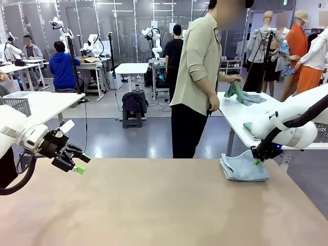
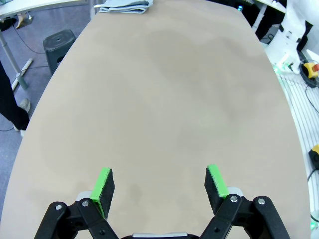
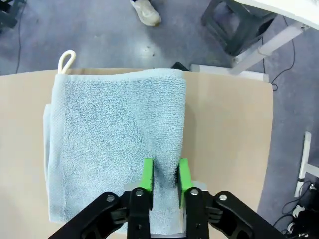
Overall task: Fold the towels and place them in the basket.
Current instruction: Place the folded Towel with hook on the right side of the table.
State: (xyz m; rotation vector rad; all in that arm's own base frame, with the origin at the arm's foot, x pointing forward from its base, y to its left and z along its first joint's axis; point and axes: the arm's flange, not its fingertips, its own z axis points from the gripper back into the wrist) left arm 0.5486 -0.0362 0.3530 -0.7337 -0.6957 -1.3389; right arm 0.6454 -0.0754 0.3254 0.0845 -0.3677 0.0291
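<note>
The folded blue towel lies flat at about 3 o'clock on the counter, close to its far right edge. The right arm's fingers come down onto the towel's right end. In the right wrist view these fingers stand a narrow gap apart at 6 o'clock, with a raised ridge of the towel between the green pads. I cannot tell whether the pads are squeezing that ridge or only resting beside it. A small white loop sticks out from the towel's corner at 11 o'clock, and the towel's top edge runs along the counter's edge, with grey floor beyond it.

The left arm's fingers hover above the counter at about 9 o'clock, well apart from the towel. In the left wrist view they are spread wide with nothing between them, and bare counter lies below. The same towel shows at 12 o'clock at the counter's far end.

Across the counter, at about 1 o'clock, a person stands side-on. One hand holds a green towel over a white table at 2 o'clock, where another pale cloth lies just beside it.
</note>
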